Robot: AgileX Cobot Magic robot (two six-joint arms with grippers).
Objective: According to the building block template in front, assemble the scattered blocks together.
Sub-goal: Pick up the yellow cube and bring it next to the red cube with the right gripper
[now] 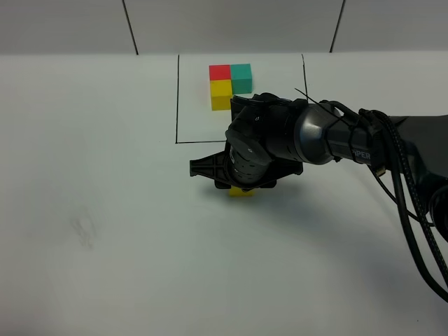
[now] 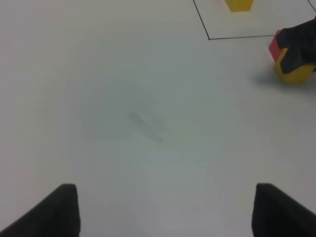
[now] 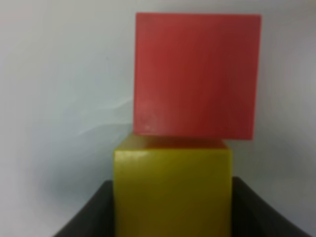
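The building block template (image 1: pixel 228 82) is a red, teal and yellow L inside a thin black outline (image 1: pixel 178 98) at the back. My right gripper (image 1: pixel 241 183) reaches to the middle and is shut on the loose yellow cube (image 1: pixel 242 191), which rests on the table. In the right wrist view the yellow cube (image 3: pixel 173 192) sits between the fingers (image 3: pixel 94 212), touching the loose red cube (image 3: pixel 197 74). The left wrist view shows both cubes, yellow (image 2: pixel 295 75) and red (image 2: pixel 274 47), under the right gripper. My left gripper (image 2: pixel 165 212) is open and empty. The loose teal cube is hidden.
The right arm (image 1: pixel 336 136) with its cables (image 1: pixel 413 210) stretches in from the right over the white table (image 1: pixel 105 210). The outline's near corner (image 2: pixel 209 38) and the template's yellow cube (image 2: pixel 239 5) show in the left wrist view.
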